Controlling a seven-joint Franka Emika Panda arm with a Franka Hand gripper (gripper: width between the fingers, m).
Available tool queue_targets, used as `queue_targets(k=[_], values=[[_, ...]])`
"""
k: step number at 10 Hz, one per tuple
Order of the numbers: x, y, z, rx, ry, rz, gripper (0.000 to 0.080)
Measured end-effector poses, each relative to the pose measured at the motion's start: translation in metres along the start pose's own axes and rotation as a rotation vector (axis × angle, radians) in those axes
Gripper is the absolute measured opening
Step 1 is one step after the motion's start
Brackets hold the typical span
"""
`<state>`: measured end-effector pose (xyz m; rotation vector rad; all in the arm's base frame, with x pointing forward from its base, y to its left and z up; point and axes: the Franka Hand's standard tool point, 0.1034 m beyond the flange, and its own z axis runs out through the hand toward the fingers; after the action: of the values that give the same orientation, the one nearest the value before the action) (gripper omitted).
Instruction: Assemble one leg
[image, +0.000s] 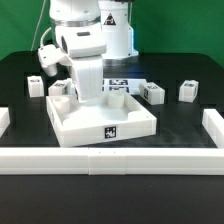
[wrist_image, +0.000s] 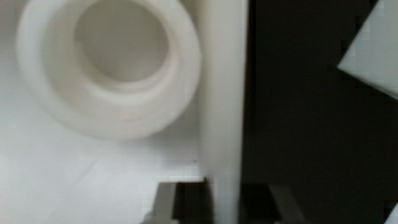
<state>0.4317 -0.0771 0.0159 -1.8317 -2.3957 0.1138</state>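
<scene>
Four small white legs with tags lie on the black table: two at the exterior view's left (image: 37, 85) and two at its right (image: 152, 93) (image: 187, 91). The large white tray (image: 100, 122) sits in the middle. My gripper (image: 85, 97) is down at the tray's far wall. In the wrist view, the gripper (wrist_image: 222, 192) straddles the tray's thin wall (wrist_image: 221, 110), with a dark finger (wrist_image: 185, 202) pressed against each side. A round socket (wrist_image: 111, 60) in the tray lies beside the wall. No leg is held.
The marker board (image: 120, 83) lies behind the tray. Low white walls run along the front (image: 110, 160), left (image: 5, 120) and right (image: 212, 125). A white shape (wrist_image: 370, 60) shows at the wrist view's edge; I cannot tell what it is.
</scene>
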Motion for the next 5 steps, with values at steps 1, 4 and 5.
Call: queue_targets(k=[1, 4, 5], values=[[0.000, 0.000, 0.000, 0.000, 0.000, 0.000, 0.0061], [0.022, 0.010, 0.000, -0.017, 0.003, 0.100, 0.0062], [0.038, 0.017, 0.000, -0.020, 0.006, 0.135, 0.0062]])
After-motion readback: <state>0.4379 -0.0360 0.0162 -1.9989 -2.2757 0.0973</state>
